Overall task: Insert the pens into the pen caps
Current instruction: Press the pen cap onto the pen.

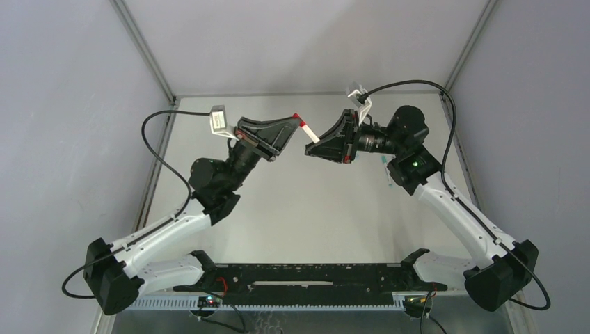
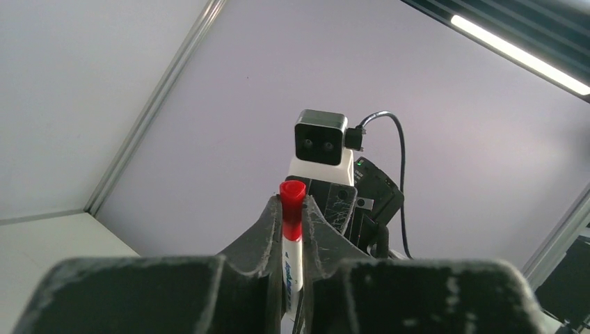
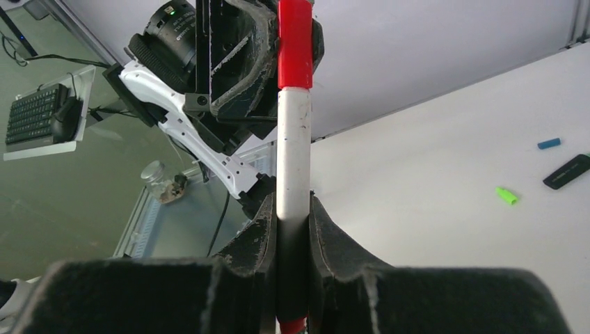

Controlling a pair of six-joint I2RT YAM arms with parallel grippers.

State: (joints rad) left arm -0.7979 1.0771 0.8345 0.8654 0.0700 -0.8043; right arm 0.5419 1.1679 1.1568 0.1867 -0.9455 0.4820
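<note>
One red-capped pen (image 1: 309, 131) clamped in R gripper (image 3: 293, 209).

— Short red plastic cap (image 3: 295, 42) on a slim white plastic pen barrel (image 3: 293, 146); more red at the barrel's lower end.
— And the right arm's moulded fingers (image 3: 334, 261)?
— Black, flecked with pale grey scuffs.
— On the pale off-white surface (image 3: 431, 209)?
— Tiny blue plastic cap (image 3: 549, 143), tiny bright green plastic cap (image 3: 507, 195), thick black marker (image 3: 567, 171).
</note>
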